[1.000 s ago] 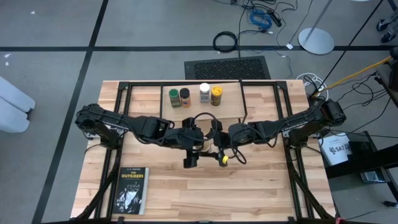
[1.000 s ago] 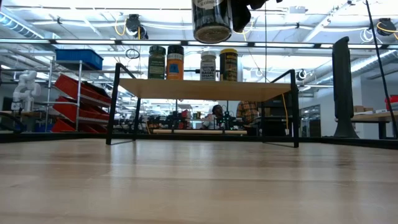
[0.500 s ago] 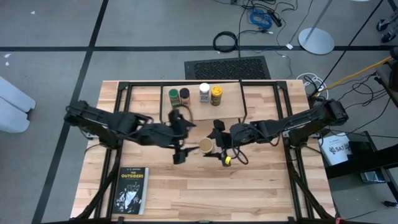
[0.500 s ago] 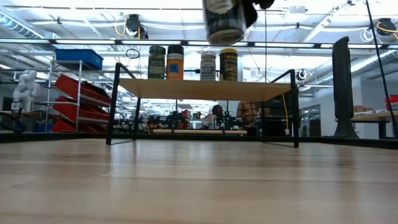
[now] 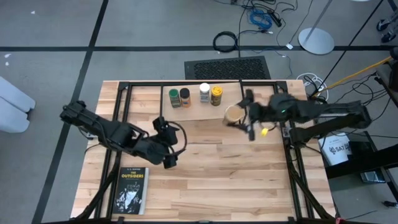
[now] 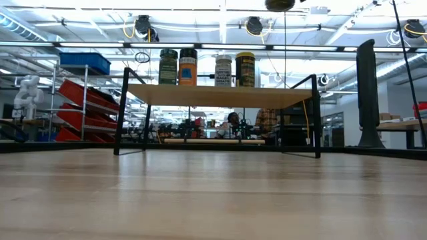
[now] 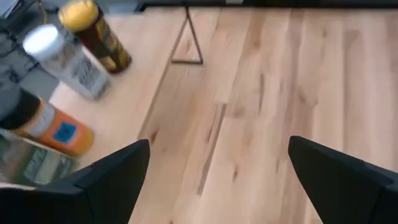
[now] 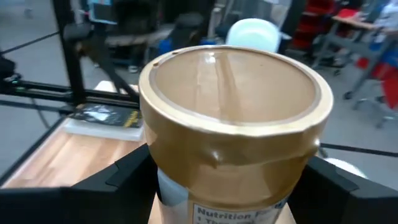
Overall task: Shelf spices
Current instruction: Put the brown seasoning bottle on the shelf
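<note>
Since the earlier frame the right tool (image 5: 239, 117) has carried the tan-lidded jar (image 5: 233, 114) from mid-desk up to the right end of the shelf (image 5: 235, 94), while the left tool (image 5: 166, 142) has backed away toward the book (image 5: 131, 190).

Nearest the front edge of the desk (image 5: 205, 186) lies the book. Just beyond it the left tool hangs with its fingers (image 7: 106, 177) spread wide and nothing between them. Farther back, the right tool is clenched on the tan-lidded jar, a finger on each side of its body, the jar in the air just beside the shelf's right end and not yet set down. At the back, four jars already stand in a row on the shelf: green-lidded (image 5: 173, 94), black-lidded (image 5: 185, 95), white-lidded (image 5: 204, 91) and yellow-lidded (image 5: 216, 94). By my reckoning four of five are shelved; only placing and releasing this last jar remains.
</note>
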Robot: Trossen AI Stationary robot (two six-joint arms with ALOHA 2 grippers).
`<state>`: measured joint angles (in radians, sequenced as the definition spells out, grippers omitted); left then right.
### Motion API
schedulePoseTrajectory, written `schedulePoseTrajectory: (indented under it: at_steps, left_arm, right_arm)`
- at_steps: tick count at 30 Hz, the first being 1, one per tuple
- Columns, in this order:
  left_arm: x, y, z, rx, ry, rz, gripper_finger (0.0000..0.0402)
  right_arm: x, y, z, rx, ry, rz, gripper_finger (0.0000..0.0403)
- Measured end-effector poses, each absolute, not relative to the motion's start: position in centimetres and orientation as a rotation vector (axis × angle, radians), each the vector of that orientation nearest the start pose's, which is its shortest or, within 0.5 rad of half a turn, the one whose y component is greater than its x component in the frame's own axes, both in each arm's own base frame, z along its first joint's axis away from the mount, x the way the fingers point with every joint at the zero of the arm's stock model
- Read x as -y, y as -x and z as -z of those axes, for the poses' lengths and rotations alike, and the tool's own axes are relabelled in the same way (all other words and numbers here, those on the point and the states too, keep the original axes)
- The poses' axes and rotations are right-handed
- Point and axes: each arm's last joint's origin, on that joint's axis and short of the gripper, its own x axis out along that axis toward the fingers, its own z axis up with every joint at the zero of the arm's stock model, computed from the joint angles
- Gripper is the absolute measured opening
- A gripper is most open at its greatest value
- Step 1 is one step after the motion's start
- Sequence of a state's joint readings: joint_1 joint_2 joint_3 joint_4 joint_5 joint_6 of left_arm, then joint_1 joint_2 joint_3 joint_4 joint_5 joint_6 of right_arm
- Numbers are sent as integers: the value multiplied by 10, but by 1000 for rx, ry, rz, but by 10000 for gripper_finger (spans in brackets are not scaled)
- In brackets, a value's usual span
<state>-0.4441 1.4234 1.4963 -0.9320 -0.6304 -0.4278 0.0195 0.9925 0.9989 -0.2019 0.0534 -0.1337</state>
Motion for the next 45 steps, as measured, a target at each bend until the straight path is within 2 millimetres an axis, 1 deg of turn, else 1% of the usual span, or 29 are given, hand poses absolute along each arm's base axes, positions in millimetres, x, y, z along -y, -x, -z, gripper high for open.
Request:
schedulePoseTrajectory:
  at_steps: [3,6,8,11,16,20,25,32,35,38,45]
  left_arm:
    - [107,-263,-355,-692,-22,-347,393]
    - [108,-268,-340,-674,-5,-350,393]
    - [109,-272,-334,-644,18,-346,393]
    - [108,-277,-327,-599,52,-343,393]
    - [111,-282,-320,-537,89,-324,393]
    - [113,-282,-318,-538,93,-317,393]
    - [114,-281,-318,-538,91,-313,393]
    - [114,-281,-318,-547,66,-309,393]
    - [114,-281,-318,-549,57,-306,393]
    - [114,-281,-318,-549,56,-306,393]
    - [114,-281,-318,-549,56,-306,393]
  right_arm:
    - [7,-194,-375,-193,156,67,277]
    - [16,-178,-378,-209,168,113,278]
    - [21,-172,-378,-223,174,144,278]
    - [30,-169,-376,-242,182,163,278]
    - [50,-174,-370,-287,181,188,278]
    - [69,-182,-361,-328,149,156,278]
    - [97,-194,-346,-375,95,97,279]
    - [129,-195,-336,-357,57,37,279]
    - [141,-193,-332,-347,35,5,279]
    - [153,-194,-324,-363,0,-12,279]
    - [171,-205,-302,-414,-28,-44,279]
